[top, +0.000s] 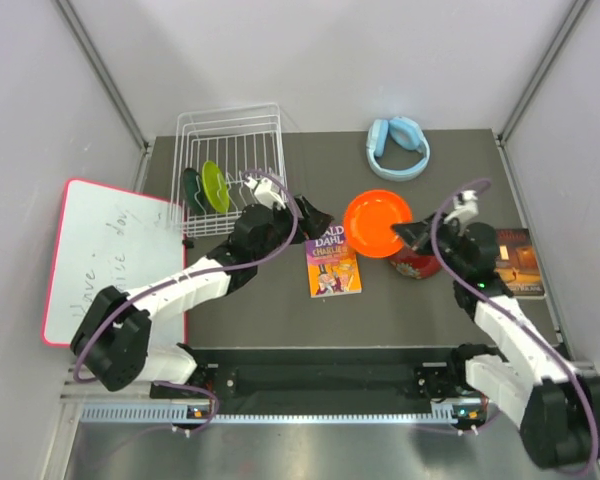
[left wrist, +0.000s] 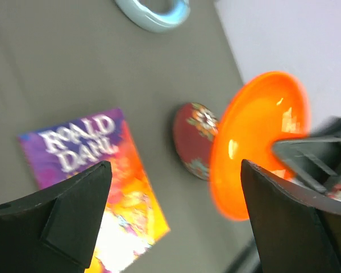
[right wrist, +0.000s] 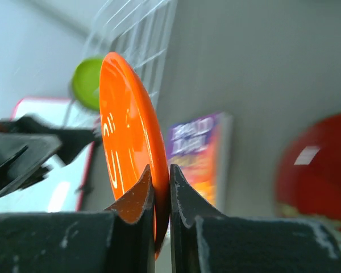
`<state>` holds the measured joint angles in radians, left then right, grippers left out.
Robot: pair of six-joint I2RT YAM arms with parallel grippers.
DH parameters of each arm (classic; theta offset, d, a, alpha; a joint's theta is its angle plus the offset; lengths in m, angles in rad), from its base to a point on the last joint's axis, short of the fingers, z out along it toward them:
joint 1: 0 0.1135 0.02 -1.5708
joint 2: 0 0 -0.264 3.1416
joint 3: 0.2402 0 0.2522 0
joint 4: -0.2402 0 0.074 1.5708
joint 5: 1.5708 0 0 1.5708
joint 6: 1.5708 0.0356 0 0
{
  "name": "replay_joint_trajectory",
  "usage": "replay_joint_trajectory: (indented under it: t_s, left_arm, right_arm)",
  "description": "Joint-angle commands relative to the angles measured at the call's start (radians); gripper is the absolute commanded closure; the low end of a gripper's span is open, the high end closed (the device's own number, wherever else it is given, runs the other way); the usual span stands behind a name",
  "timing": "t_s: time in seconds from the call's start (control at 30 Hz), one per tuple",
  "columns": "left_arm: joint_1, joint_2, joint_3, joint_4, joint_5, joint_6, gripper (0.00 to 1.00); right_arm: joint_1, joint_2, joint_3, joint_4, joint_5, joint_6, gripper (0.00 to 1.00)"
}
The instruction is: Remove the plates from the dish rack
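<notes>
two plates (top: 215, 186) in rack (top: 230, 122); right gripper (right wrist: 161, 172) pinching orange plate (right wrist: 122, 142); left gripper (left wrist: 175, 166) wide, empty.

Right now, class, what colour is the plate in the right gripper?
Orange plate, clearest in the right wrist view.

Book (top: 333, 265), red tin (top: 415, 266) as low obstacles
</notes>
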<state>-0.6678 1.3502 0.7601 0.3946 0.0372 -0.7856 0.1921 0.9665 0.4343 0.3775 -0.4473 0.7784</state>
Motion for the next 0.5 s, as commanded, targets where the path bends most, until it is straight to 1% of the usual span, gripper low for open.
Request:
replay_joint_trajectory:
  t_s: [0.0,0.03,0.1,0.13,0.23,0.3,0.37,0.4,0.47]
  left_arm:
    - [0.002,-0.049,0.132,-0.184,-0.254,0.213,0.01]
    - [0.002,-0.045,0.152,-0.212,-0.291,0.268,0.01]
    - [0.002,-0.025,0.211,-0.27,-0.37,0.315,0.01]
    - [0.004,-0.017,0.223,-0.308,-0.435,0.354,0.01]
    - [0.004,0.004,0.249,-0.356,-0.555,0.385,0.01]
    - [0.004,0.0,0.228,-0.362,-0.577,0.381,0.01]
    - [0.004,-0.011,0.199,-0.338,-0.589,0.375,0.01]
    - [0.004,-0.023,0.173,-0.327,-0.594,0.37,0.01]
    - [0.004,-0.039,0.15,-0.298,-0.611,0.364,0.01]
  right_arm:
    - [-0.176,-0.191,0.073,-0.429,0.206,-0.185,1.0]
    - [-0.219,-0.201,0.083,-0.468,0.208,-0.215,1.0]
    - [-0.296,-0.193,0.087,-0.512,0.205,-0.243,1.0]
    - [-0.316,-0.181,0.086,-0.535,0.2,-0.26,1.0]
    - [-0.396,-0.129,0.058,-0.516,0.151,-0.278,1.0]
    - [-0.456,-0.094,0.031,-0.482,0.101,-0.277,1.0]
    - [-0.489,-0.055,-0.002,-0.428,0.05,-0.28,1.0]
    - [-0.515,-0.011,-0.011,-0.408,0.006,-0.281,1.0]
    - [-0.533,0.029,-0.032,-0.34,-0.025,-0.286,1.0]
